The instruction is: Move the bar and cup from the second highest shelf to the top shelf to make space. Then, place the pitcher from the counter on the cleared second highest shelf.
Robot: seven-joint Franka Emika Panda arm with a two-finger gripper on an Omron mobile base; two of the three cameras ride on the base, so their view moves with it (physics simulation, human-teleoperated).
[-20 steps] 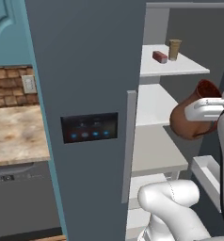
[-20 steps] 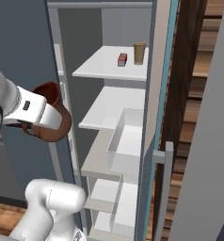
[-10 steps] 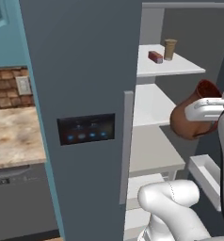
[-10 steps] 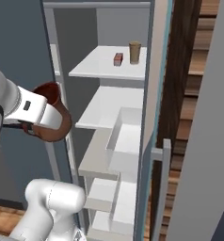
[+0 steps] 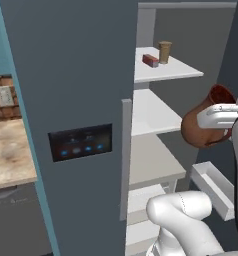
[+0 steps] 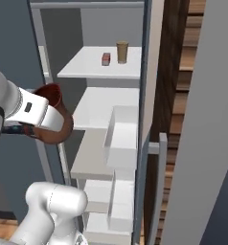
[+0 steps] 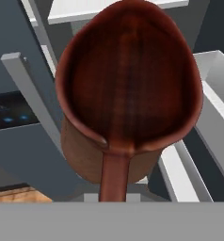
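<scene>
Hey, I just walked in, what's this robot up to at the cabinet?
The gripper is shut on the pitcher, holding it in the air in front of the open cabinet. The bar and the cup already sit on the top shelf. The second highest shelf below them has nothing on it, and the pitcher is not on it yet.

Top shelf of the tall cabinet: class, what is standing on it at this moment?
On the top shelf stand the red bar and, beside it, the tan cup, upright. The shelf's near left corner is hidden by the cabinet door in the left base view.
</scene>
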